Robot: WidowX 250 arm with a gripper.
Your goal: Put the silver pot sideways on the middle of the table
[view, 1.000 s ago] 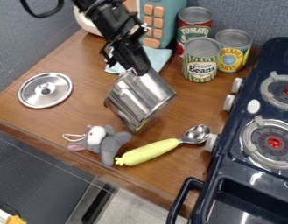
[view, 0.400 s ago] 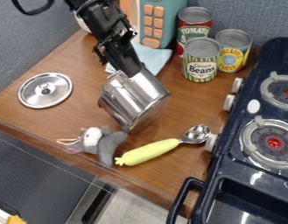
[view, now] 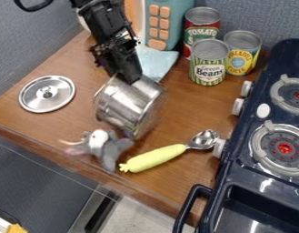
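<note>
Gripper [view: 129, 78], one, black: mine, opening at the upper edge of the silver pot [view: 130, 107]. Pot, one, just being released by me: tilted, at the middle of the wooden table [view: 194, 109]; whether its low edge touches the wood, I cannot tell. Plush mouse [view: 109, 154], one, grey, blurred: just beside the pot's low end, toward the table's front edge. Spoon [view: 154, 158], one, yellow-handled: lying aslant beside the mouse, bowl near the stove [view: 236, 152]. Lid [view: 47, 93], one, round, metal: flat on the table, apart from my pot. Cans, three: grouped near the back wall [view: 251, 13]. Cloth [view: 156, 63], one, light blue: behind my pot.
</note>
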